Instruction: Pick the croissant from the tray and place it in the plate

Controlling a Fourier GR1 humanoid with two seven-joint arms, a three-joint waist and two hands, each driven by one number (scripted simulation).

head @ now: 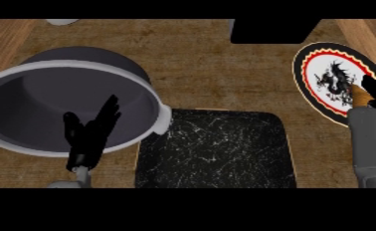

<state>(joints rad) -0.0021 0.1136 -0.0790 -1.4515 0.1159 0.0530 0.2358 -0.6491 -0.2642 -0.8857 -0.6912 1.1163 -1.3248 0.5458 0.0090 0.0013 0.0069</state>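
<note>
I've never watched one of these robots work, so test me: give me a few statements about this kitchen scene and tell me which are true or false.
1. The croissant is over the plate, at the right hand. True.
2. The croissant lies on the dark tray. False: no croissant lies on the tray.
3. The left hand holds the pot. False: it is open, fingers up, in front of the pot.
4. The plate lies right of the tray. True.
5. The plate is plain white. False: it has a dark rim, a red ring and a black figure.

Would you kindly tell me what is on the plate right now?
Over the plate the right robot hand holds the croissant. Whether it touches the plate is hidden.
</note>
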